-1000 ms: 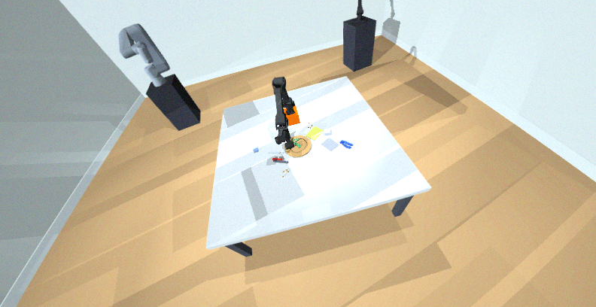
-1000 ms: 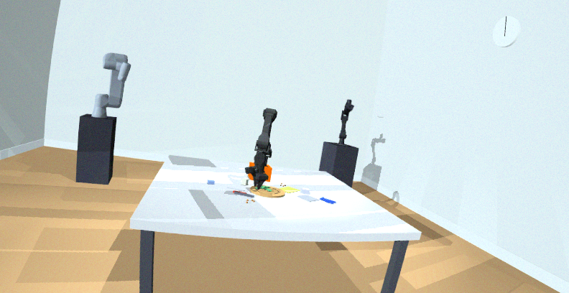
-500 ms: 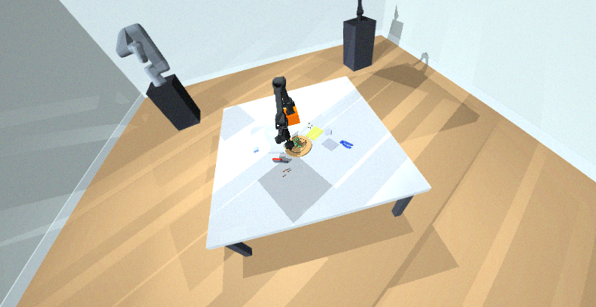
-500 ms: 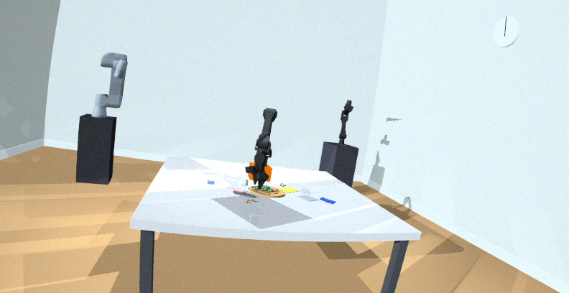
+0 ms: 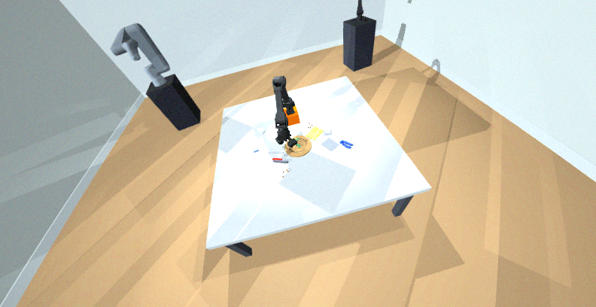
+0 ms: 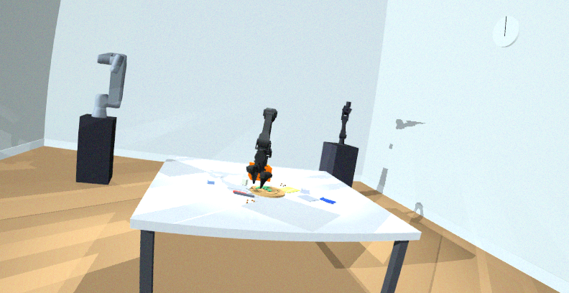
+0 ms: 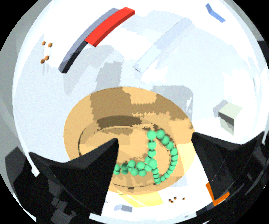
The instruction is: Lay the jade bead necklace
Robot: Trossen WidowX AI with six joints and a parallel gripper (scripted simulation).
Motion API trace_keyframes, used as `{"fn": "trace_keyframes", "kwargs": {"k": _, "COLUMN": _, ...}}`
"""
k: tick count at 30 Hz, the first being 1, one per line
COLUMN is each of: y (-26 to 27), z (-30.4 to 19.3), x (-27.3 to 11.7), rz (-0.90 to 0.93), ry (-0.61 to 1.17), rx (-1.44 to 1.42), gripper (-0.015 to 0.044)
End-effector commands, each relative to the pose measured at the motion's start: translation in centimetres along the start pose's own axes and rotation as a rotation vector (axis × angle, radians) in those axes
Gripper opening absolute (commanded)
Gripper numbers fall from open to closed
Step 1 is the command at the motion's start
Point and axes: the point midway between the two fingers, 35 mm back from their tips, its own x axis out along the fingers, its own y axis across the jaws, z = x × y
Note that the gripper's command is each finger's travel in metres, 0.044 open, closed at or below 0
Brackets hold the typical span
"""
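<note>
The round tan bead board (image 5: pixel 306 150) (image 6: pixel 278 194) (image 7: pixel 77 117) lies flat on the table. The green jade bead necklace (image 5: pixel 298 145) (image 6: pixel 267 189) (image 7: pixel 174 155) lies bunched on it. In the wrist view, its right side curves near the ring groove's right side, one strand crosses inside, and a bunched stretch runs left until the left finger hides it. My gripper (image 5: pixel 287 141) (image 6: pixel 258 184) (image 7: pixel 155 138) is open over the board, with nothing between its fingers. In the wrist view, the fingertips are on either side of the necklace loop. Whether the beads sit down in the groove is unclear.
A red and dark bar (image 5: pixel 280 160) (image 6: pixel 243 194) (image 7: pixel 110 27) and small brown beads (image 7: pixel 45 60) lie beside the board. A yellow sheet (image 5: pixel 314 132) (image 6: pixel 290 189), a blue object (image 5: pixel 346 144) (image 6: pixel 327 200) and an orange block (image 5: pixel 293 117) are also on the table.
</note>
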Motion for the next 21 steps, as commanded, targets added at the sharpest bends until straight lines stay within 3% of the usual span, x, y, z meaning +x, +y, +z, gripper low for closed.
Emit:
{"fn": "trace_keyframes", "kwargs": {"k": 1, "y": 0.3, "z": 0.2, "x": -1.4, "rz": 0.005, "ry": -0.012, "rx": -0.334, "gripper": 0.0230}}
{"fn": "trace_keyframes", "kwargs": {"k": 5, "y": 0.4, "z": 0.0, "x": -2.5, "rz": 0.003, "ry": -0.013, "rx": -0.694, "gripper": 0.0125}}
{"fn": "trace_keyframes", "kwargs": {"k": 21, "y": 0.4, "z": 0.0, "x": -1.2, "rz": 0.003, "ry": -0.013, "rx": -0.754, "gripper": 0.0120}}
